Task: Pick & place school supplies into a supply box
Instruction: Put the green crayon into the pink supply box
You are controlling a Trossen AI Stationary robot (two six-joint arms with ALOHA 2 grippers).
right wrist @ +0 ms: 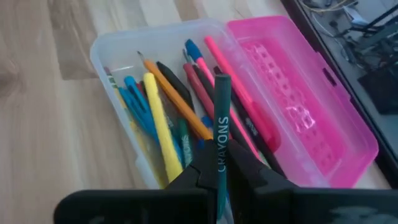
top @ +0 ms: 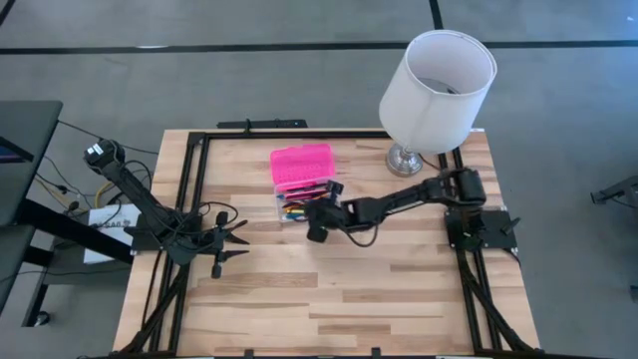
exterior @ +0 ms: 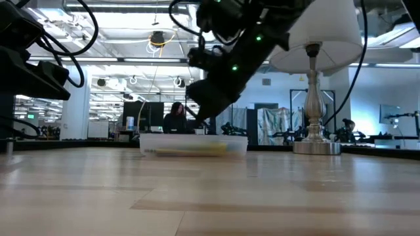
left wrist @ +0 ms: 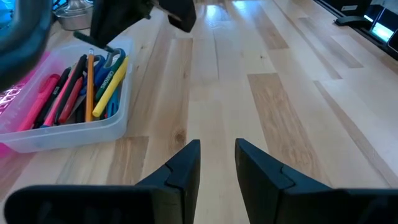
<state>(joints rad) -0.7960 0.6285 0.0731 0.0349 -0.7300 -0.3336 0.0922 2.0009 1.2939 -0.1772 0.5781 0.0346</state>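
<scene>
Right gripper (right wrist: 219, 167) clenched on dark green crayon (right wrist: 221, 127), we see it over supply box (right wrist: 118, 46); left gripper (left wrist: 217, 163) parted, holding nothing.

Two dark jointed arms, matte black angular fingers (left wrist: 186, 165), black cabling along links, green status LEDs glowing.

This is a robotics lab in a big open office hall. Beyond the wooden desk (exterior: 210, 190) there are rows of ceiling lights (exterior: 131, 98), monitors (exterior: 147, 117), other robot arms (exterior: 397, 121) and a seated person (exterior: 176, 118).
</scene>
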